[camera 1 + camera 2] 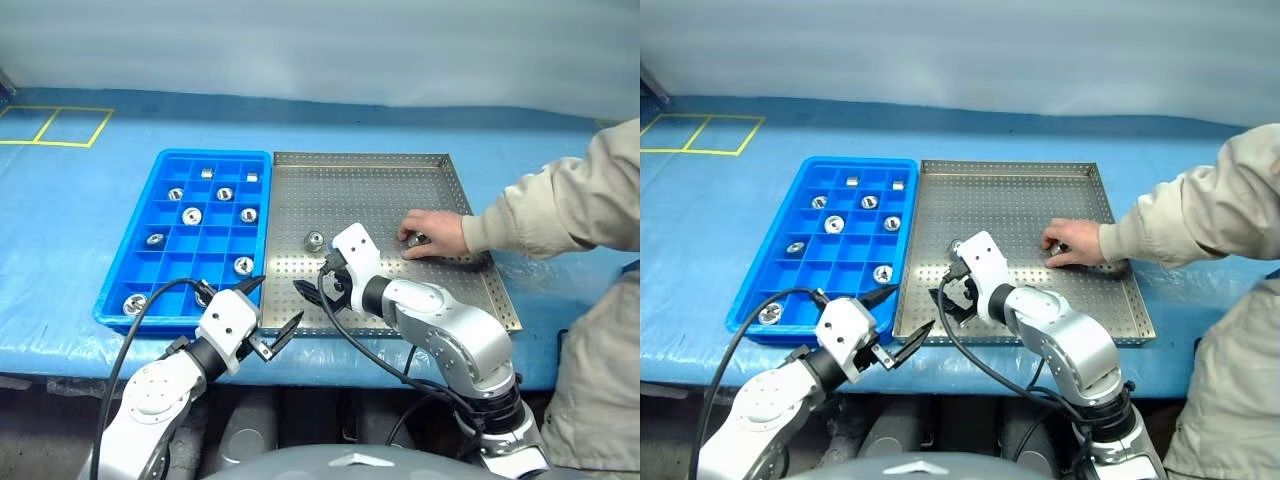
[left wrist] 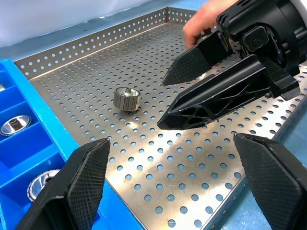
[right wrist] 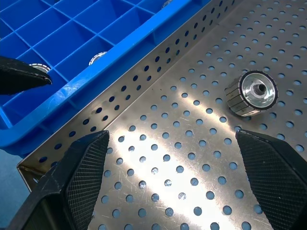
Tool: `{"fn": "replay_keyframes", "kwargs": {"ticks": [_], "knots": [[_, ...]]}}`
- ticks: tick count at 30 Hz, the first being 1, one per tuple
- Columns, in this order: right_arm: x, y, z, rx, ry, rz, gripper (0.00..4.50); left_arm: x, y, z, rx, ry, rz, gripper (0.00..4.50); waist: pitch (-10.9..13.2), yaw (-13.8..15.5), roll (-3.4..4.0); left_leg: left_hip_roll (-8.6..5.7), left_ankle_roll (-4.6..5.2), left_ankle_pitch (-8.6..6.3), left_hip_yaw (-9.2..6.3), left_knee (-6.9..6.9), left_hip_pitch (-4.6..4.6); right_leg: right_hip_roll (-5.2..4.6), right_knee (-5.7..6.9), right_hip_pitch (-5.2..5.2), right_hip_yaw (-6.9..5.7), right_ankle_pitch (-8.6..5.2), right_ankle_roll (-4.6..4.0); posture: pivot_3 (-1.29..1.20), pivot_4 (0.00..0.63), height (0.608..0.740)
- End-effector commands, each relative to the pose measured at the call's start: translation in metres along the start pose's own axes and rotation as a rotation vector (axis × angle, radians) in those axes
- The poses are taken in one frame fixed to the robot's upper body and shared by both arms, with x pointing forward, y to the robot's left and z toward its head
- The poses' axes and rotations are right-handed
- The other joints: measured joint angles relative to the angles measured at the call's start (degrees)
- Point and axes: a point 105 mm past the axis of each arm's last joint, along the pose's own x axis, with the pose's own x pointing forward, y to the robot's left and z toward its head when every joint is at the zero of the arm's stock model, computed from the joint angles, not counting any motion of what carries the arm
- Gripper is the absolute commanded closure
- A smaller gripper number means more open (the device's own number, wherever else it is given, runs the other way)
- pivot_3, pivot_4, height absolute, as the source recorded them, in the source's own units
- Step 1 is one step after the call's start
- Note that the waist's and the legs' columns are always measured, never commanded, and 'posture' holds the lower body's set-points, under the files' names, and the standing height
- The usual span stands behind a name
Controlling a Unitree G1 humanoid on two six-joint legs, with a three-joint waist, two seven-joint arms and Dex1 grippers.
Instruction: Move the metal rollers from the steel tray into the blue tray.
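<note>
I'm between picks: several metal rollers already sit in the blue tray (image 1: 150, 210); one roller (image 1: 314, 241) lies alone on the steel tray (image 1: 400, 170), just ahead of my right pincer (image 1: 322, 292), whose fingers are spread and empty; the left pincer (image 1: 276, 312) is spread too, near the front rim. A person's hand (image 1: 435, 233) covers another roller; I'd judge the next move is lowering the right pincer astride the lone roller.

- No text, label, brand or number can be read on anything in these views.
- The yellow lines (image 1: 55, 127) on the tabletop (image 1: 70, 200) carry no lettering.
</note>
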Motion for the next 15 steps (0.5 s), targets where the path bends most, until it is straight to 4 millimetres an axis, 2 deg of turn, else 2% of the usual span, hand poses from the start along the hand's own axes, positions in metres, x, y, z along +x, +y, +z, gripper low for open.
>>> {"fn": "replay_keyframes", "kwargs": {"ticks": [1, 5, 9, 12, 15], "knots": [[-0.002, 0.001, 0.008, -0.005, -0.042, -0.008, 0.03, 0.000, -0.002, 0.005, 0.011, -0.020, -0.014, 0.00, 0.0, 0.0, 0.00, 0.00, 0.00, 0.00, 0.00, 0.00, 0.00, 0.00, 0.00, 0.00, 0.00, 0.00, 0.00, 0.22, 0.150, 0.740], [-0.001, -0.006, 0.011, -0.033, -0.047, -0.036, 0.03, 0.000, -0.001, 0.005, 0.012, -0.020, -0.012, 0.00, 0.0, 0.0, 0.00, 0.00, 0.00, 0.00, 0.00, 0.00, 0.00, 0.00, 0.00, 0.00, 0.00, 0.00, 0.00, 0.22, 0.150, 0.740], [0.006, -0.024, 0.021, -0.033, -0.083, -0.115, 0.03, -0.001, 0.000, 0.005, 0.014, -0.018, -0.007, 0.00, 0.0, -0.1, 0.00, 0.00, 0.00, 0.00, 0.05, 0.01, 0.01, 0.00, 0.01, -0.01, 0.02, 0.00, 0.00, 0.23, 0.150, 0.740], [0.018, -0.041, 0.029, 0.004, -0.116, -0.187, 0.03, -0.001, 0.000, 0.005, 0.018, -0.017, -0.005, 0.00, 0.0, 0.0, 0.00, 0.01, 0.00, 0.01, 0.04, 0.00, 0.03, 0.03, 0.03, 0.00, 0.01, 0.00, 0.00, 0.24, 0.150, 0.740], [0.032, -0.046, 0.039, 0.033, -0.151, -0.205, 0.03, -0.002, 0.000, 0.005, 0.020, -0.017, -0.002, 0.00, 0.0, 0.0, 0.00, 0.01, 0.00, 0.01, 0.05, -0.03, 0.02, 0.04, 0.02, -0.02, 0.02, 0.01, 0.00, 0.25, 0.150, 0.740]]}}
